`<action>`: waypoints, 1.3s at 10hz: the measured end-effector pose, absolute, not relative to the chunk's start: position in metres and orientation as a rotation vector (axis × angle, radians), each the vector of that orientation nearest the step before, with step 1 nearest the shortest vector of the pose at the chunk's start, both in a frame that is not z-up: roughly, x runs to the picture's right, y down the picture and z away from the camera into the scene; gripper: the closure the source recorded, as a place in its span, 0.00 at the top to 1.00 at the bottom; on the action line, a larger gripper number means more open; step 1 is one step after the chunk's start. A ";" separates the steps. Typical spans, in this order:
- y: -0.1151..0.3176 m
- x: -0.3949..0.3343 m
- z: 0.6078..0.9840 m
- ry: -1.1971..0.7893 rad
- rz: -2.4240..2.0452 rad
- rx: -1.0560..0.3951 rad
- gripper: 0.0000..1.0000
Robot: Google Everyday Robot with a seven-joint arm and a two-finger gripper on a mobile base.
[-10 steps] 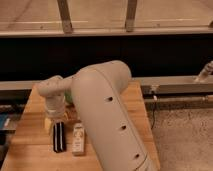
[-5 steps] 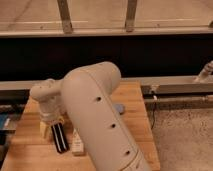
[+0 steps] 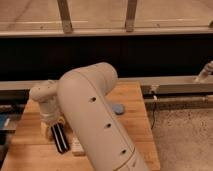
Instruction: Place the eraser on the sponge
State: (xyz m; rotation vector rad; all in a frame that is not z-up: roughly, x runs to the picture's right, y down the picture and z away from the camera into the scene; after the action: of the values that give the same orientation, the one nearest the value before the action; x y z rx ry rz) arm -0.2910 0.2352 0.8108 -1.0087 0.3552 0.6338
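The eraser (image 3: pixel 60 139), a flat black block, lies on the wooden table (image 3: pixel 135 125) near its front left. My gripper (image 3: pixel 54 126) hangs directly over the eraser's far end, low and close to it; whether it touches the eraser is hidden. The sponge (image 3: pixel 119 108) is a small light-blue pad. It peeks out on the right side of my thick cream arm (image 3: pixel 95 120), about a third of the table width from the eraser. The arm covers the middle of the table.
A white bottle (image 3: pixel 77 147) lies right beside the eraser, partly behind my arm. A metal rail (image 3: pixel 175 85) and a dark wall run along the back. Speckled floor (image 3: pixel 185 135) lies to the right of the table. Something blue (image 3: pixel 3 123) sits off the left edge.
My arm has swung left and towards the camera, and the gripper has dropped a little over the eraser's far end. The eraser has turned a little; the bottle has stayed put.
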 end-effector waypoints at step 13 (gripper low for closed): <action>0.161 -0.248 0.770 0.147 0.689 -0.931 0.00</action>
State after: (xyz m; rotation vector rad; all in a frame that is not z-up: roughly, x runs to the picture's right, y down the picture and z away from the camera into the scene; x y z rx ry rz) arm -0.2483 0.1613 0.7702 -0.9314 0.1473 0.6889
